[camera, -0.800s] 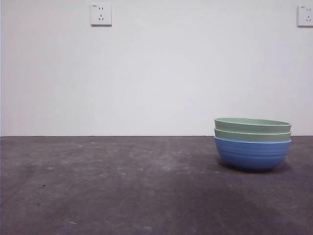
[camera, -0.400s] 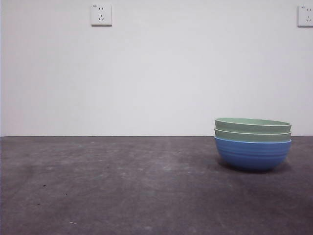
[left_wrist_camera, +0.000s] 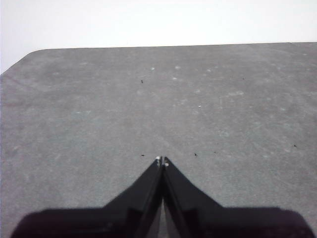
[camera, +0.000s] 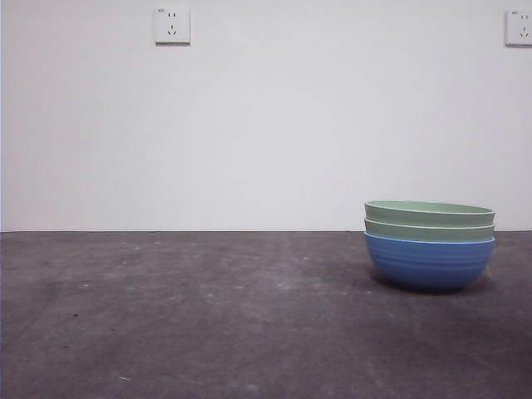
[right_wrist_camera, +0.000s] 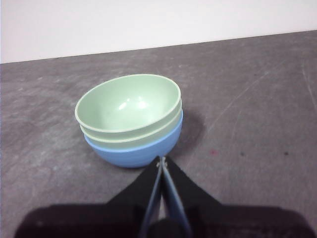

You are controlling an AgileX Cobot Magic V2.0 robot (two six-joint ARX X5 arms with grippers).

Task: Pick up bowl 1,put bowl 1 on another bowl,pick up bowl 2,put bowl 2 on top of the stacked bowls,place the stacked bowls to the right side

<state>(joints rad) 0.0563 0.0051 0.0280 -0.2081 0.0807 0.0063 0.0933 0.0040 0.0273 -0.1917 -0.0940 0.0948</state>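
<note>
The stacked bowls stand on the right of the table in the front view. The blue bowl [camera: 430,262] is at the bottom, the duller green bowl 1 [camera: 429,230] shows as a band above it, and the paler mint-green bowl 2 [camera: 429,213] sits on top. In the right wrist view the blue bowl [right_wrist_camera: 136,151], bowl 1's rim [right_wrist_camera: 163,127] and bowl 2 [right_wrist_camera: 128,104] lie just ahead of my right gripper [right_wrist_camera: 161,160], which is shut, empty and apart from the stack. My left gripper [left_wrist_camera: 161,159] is shut over bare table, with no bowl near it.
The grey table [camera: 208,316] stretches left of the stack. A white wall with two sockets [camera: 172,25] [camera: 519,27] stands behind. The left wrist view shows the table's rounded far corner [left_wrist_camera: 29,54].
</note>
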